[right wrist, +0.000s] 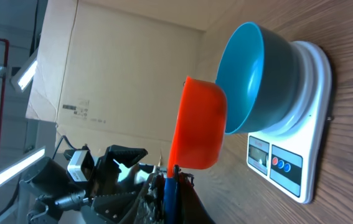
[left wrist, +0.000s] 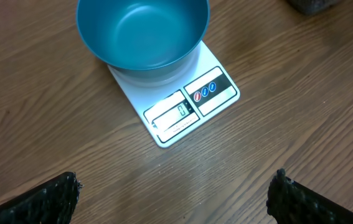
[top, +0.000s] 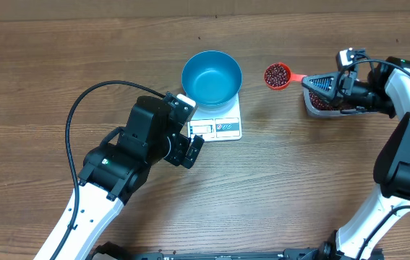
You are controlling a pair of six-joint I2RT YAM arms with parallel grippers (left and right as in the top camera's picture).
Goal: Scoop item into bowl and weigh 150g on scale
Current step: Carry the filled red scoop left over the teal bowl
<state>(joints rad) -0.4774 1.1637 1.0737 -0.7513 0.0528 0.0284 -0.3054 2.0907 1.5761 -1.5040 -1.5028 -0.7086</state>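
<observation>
The blue bowl [top: 211,77] [left wrist: 142,31] [right wrist: 251,74] stands empty on the white scale [top: 223,127] [left wrist: 192,106] [right wrist: 301,143]. A red scoop [top: 277,76] [right wrist: 198,124] full of dark red-brown beans hangs level just right of the bowl. My right gripper [top: 310,81] [right wrist: 171,186] is shut on the scoop's handle. My left gripper [top: 191,149] [left wrist: 175,180] is open and holds nothing. It hovers over bare table just in front of the scale, with its fingers [left wrist: 45,202] wide apart.
Under my right gripper stands a clear tub [top: 325,105] of beans, seen as a dark corner [left wrist: 313,5] in the left wrist view. The scale's display [left wrist: 179,113] faces my left arm. Bare wooden table [top: 299,180] lies in front of the scale and the tub.
</observation>
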